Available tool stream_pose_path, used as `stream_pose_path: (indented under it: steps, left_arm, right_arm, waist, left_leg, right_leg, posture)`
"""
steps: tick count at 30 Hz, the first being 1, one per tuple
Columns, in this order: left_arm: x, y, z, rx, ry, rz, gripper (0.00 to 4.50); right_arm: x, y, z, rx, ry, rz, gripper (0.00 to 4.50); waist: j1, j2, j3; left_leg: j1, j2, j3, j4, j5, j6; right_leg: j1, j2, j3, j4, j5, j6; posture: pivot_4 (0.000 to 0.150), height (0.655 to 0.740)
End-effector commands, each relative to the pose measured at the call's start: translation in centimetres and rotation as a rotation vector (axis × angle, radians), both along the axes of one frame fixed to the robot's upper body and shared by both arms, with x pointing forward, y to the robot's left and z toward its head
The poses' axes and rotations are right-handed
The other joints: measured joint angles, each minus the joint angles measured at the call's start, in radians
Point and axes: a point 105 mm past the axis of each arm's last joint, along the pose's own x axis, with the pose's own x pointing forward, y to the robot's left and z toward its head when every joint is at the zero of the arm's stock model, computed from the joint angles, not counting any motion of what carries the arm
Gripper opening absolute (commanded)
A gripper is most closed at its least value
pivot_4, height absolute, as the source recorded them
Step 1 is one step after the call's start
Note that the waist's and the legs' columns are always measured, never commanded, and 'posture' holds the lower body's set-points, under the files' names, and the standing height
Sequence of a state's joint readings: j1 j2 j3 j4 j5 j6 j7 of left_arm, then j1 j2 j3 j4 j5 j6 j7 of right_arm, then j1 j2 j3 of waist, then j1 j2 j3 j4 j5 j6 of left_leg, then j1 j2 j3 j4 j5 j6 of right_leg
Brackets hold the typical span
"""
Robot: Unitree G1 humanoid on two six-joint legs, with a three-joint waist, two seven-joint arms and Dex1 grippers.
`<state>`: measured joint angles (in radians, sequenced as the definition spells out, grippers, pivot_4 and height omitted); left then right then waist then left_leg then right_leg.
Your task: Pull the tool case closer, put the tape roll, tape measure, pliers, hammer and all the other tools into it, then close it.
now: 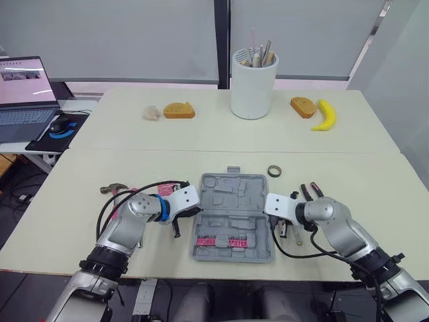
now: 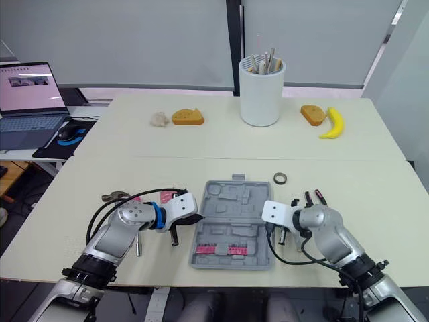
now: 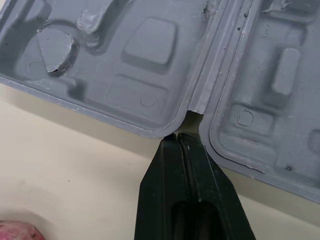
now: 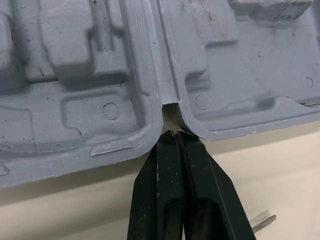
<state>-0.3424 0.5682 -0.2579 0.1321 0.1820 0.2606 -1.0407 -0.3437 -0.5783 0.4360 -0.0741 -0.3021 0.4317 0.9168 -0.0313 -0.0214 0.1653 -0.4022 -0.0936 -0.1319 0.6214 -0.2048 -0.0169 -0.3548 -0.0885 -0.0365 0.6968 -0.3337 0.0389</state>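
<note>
While your left gripper [image 3: 177, 137] and right gripper [image 4: 172, 134] are sitting pinched together at the hinge of the tool case [image 1: 231, 201], one hammer [image 1: 114, 188], one tape roll [image 1: 274, 171] and one pliers [image 1: 310, 192] are lying outside.

— The head's two eyes?
— High above the tool case [image 1: 232, 218], looking forward and down over it.
— The wrists?
— Very close, at its opposite edges, facing inward; both share its hinge [image 3: 197, 95].
</note>
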Motion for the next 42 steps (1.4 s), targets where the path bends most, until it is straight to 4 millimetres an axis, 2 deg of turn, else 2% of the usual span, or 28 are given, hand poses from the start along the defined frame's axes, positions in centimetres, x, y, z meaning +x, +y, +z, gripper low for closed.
stream_pose_path:
  steps: [1, 9, 22, 26, 42]
  left_arm:
    - [-1.9, -2.2, -0.4, -0.046, 0.046, -0.096, 0.00]
    - [-3.3, -2.4, -0.9, -0.057, 0.083, -0.097, 0.00]
    - [-7.2, -2.8, -2.9, -0.043, 0.187, -0.124, 0.00]
    - [-7.7, -2.7, -3.1, -0.038, 0.203, -0.125, 0.00]
    - [-8.7, -1.6, -3.6, 0.001, 0.234, -0.125, 0.00]
  right_arm:
    - [-1.1, 1.9, 1.4, 0.049, -0.034, 0.074, 0.01]
    - [-2.6, 1.5, 1.0, 0.044, -0.008, 0.061, 0.01]
    - [-5.6, 1.4, 0.2, 0.062, 0.093, 0.063, 0.01]
    - [-6.6, 1.5, -0.1, 0.060, 0.135, 0.075, 0.01]
    - [-8.0, 1.3, -0.9, 0.056, 0.184, 0.066, 0.01]
  waist:
    - [0.001, 0.000, 0.000]
    - [0.003, 0.000, 0.000]
    - [0.006, 0.001, -0.001]
    - [0.007, 0.002, -0.002]
    - [0.006, 0.003, -0.004]
  left_leg:
    - [0.000, 0.000, 0.000, 0.000, 0.000, 0.000]
    - [0.000, 0.000, 0.000, -0.001, 0.000, 0.000]
    - [0.001, 0.000, 0.000, -0.002, -0.001, -0.001]
    - [0.001, 0.000, 0.000, -0.004, -0.001, -0.001]
    - [0.002, 0.001, 0.000, -0.008, -0.001, -0.001]
  right_leg:
    - [0.000, 0.000, 0.000, 0.000, 0.000, 0.000]
    - [0.000, 0.000, 0.000, -0.001, 0.000, 0.000]
    - [0.001, -0.001, 0.000, -0.003, -0.001, 0.002]
    - [0.002, -0.001, 0.000, -0.005, -0.001, 0.002]
    - [0.002, -0.001, -0.001, -0.009, -0.001, 0.002]
  posture:
    - [0.150, 0.7400]
    - [0.150, 0.7400]
    - [0.150, 0.7400]
    - [0.150, 0.7400]
    - [0.150, 0.7400]
